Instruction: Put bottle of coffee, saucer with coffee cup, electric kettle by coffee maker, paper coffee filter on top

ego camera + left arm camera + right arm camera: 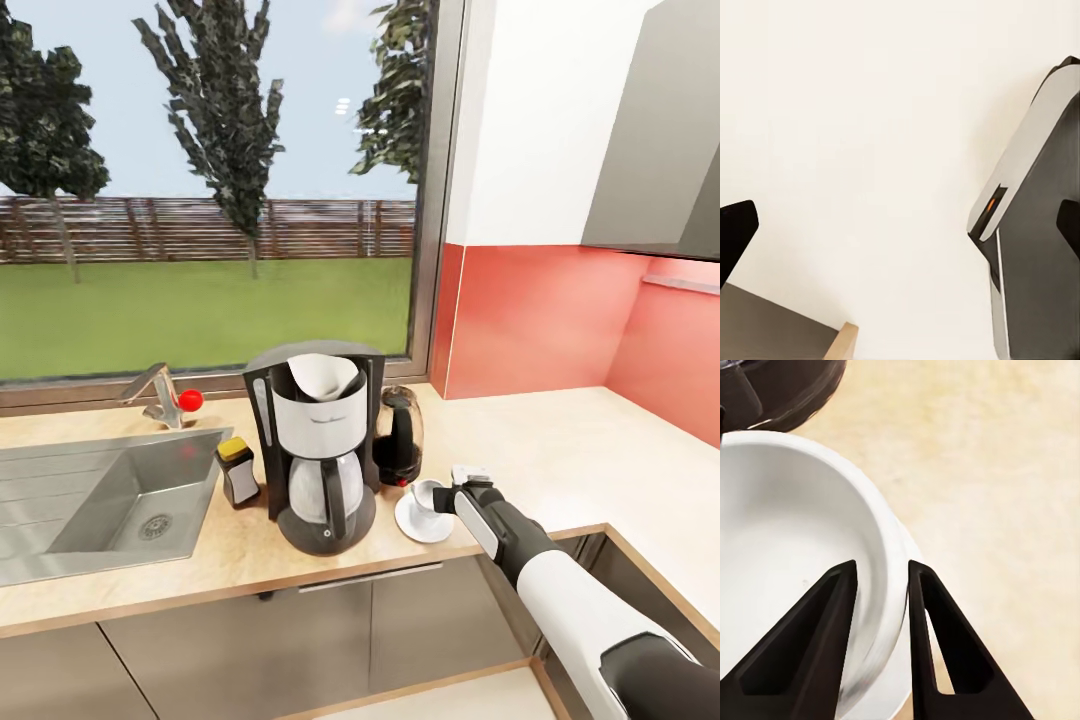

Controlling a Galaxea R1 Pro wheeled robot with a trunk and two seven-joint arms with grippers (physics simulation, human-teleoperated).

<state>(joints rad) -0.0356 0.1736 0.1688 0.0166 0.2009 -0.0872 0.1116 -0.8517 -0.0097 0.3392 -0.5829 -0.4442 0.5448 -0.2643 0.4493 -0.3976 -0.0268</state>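
Beige tabletop (560, 440) carrying coffee maker (318, 450) | right gripper (881, 585) fingers clamping coffee cup (428, 496) rim, cup sitting on saucer (420, 525) | left gripper (900, 225) fingers standing apart, holding nothing

1. Countertop (560, 440): light beige wood-look surface, matt, faint grain.
2. Sink (90, 500): brushed steel, dull sheen.
3. Coffee maker (318, 440): black plastic body, white-silver satin front panel, clear glossy glass carafe.
4. Paper coffee filter (325, 375): thin white paper, matt.
5. Electric kettle (400, 435): dark see-through glass, glossy; black plastic handle.
6. Coffee cup (787, 547) and saucer (418, 525): smooth glossy white, ceramic-looking.
7. Right gripper (881, 585): fingers matt black, plastic-looking.
8. Wall panel (540, 320): smooth red, slight gloss.
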